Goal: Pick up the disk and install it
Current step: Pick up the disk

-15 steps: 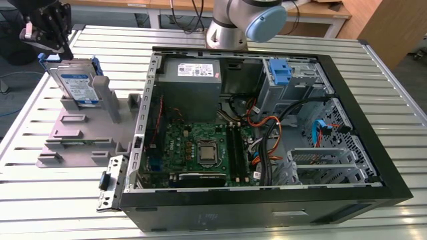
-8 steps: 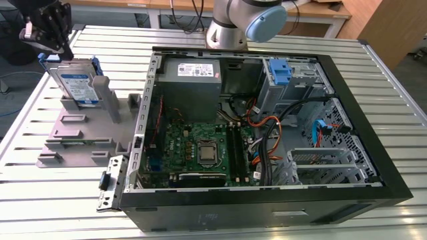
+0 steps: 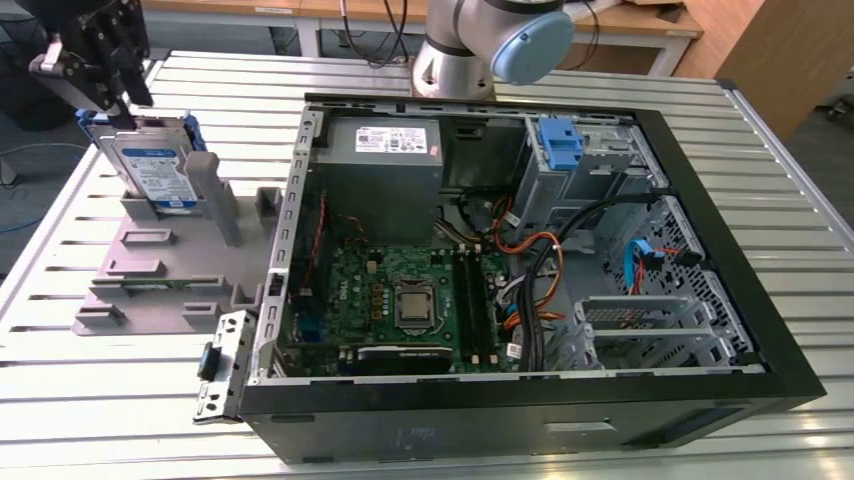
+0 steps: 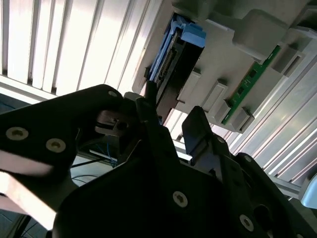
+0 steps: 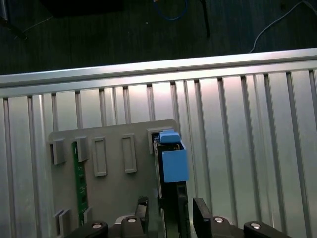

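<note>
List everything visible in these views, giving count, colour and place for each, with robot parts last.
Disk: one, silver with blue carrier, upright in the rack.
Rack: one, grey, on the table at the exterior view's left of the case.
Memory stick: one, green, slotted in the rack.
Computer case: one, black, open, mid-table.
Power supply: one, grey, inside the case.
Motherboard: one, green, on the case floor.
Latch: one, blue, inside the case.
Table: one, silver, slatted, under everything.
Arm: one, grey and light blue, behind the case.
Hand: one, black, open, over the disk.
</note>
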Tool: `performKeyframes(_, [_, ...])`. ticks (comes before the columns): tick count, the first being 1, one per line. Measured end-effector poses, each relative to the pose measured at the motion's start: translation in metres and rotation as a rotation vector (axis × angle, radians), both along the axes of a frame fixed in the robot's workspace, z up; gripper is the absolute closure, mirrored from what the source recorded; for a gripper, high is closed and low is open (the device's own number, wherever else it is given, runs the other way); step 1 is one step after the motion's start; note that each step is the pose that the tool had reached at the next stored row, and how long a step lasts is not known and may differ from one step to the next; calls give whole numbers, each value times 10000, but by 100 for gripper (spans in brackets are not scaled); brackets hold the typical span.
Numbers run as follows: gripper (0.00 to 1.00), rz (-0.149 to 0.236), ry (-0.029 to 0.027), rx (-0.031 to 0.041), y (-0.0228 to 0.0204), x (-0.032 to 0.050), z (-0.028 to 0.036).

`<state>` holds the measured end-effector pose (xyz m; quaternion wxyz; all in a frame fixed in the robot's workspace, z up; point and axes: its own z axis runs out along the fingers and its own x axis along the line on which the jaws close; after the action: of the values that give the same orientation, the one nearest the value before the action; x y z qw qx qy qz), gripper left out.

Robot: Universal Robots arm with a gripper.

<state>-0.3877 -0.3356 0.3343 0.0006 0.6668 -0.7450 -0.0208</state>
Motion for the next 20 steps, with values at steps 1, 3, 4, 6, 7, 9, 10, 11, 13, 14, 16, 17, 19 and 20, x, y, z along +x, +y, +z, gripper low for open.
performKeyframes(1, [53, 0, -1, 1, 0, 0, 0])
performKeyframes(3, [47, 0, 0, 1, 0, 0, 0])
performKeyframes(4, [47, 0, 0, 1, 0, 0, 0])
performKeyframes(6, [47, 16, 1, 1, 0, 0, -2])
performKeyframes(7, [47, 63, -1, 2, 1, 0, -6])
performKeyframes(9, [47, 203, -2, 2, 9, -1, -18])
performKeyframes(10, [47, 280, -4, 2, 15, -1, -24])
performKeyframes(11, [47, 356, -4, 3, 20, -1, -31])
performKeyframes(13, [47, 514, -2, 2, 27, -1, -45])
performKeyframes(14, [47, 598, -1, 2, 27, -1, -53])
performKeyframes(16, [47, 756, -2, 1, 28, -4, -73])
performKeyframes(17, [47, 839, -3, 2, 28, -6, -88])
performKeyframes(19, [47, 987, -2, 2, 28, -9, -122])
performKeyframes(20, [47, 1057, -2, 2, 28, -10, -140])
